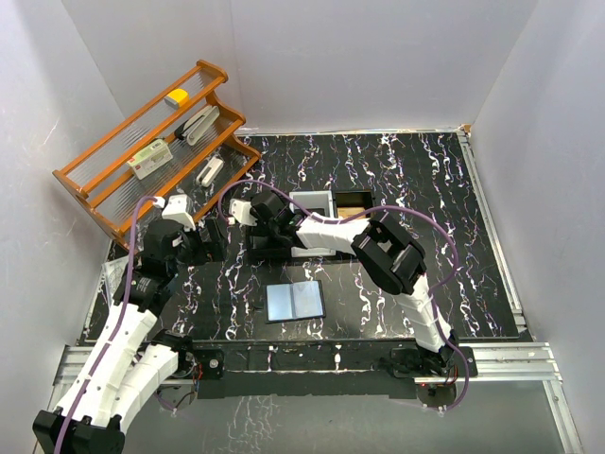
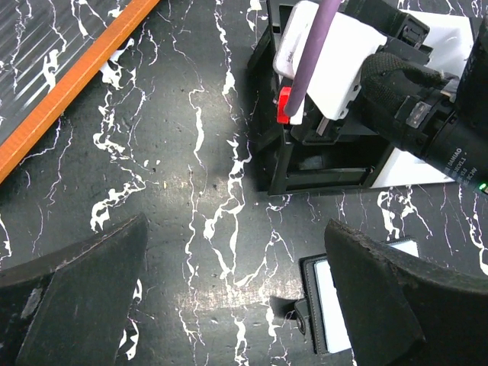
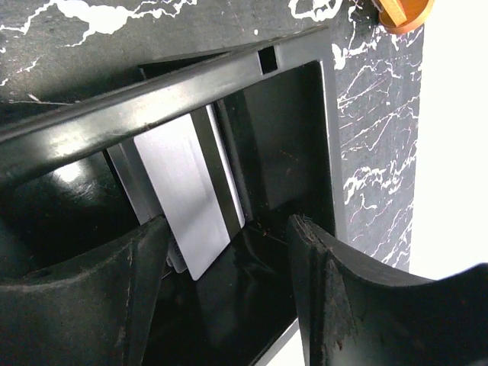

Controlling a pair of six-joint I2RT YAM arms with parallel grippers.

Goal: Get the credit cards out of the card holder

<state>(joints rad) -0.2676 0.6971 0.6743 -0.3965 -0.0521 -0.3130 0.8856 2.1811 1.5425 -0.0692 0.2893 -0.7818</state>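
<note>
Card holder (image 1: 295,301) lies open on desk (image 1: 425,189), between the arms. Right end effector (image 3: 229,229) spread inside black tray (image 3: 191,84); grey card (image 3: 187,198) leans there, unpinched. Left end effector (image 2: 236,305) spread wide, empty.

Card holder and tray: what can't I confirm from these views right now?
- Top view: the card holder lies open, too small and glossy to show whether any pocket holds a card.
- Left wrist: its clasp side shows, the rest mostly behind a finger of the left gripper.
- Top view: the right gripper covers the left compartment of the tray.
- Right wrist: one grey card leans there; any others behind it cannot be counted.
</note>
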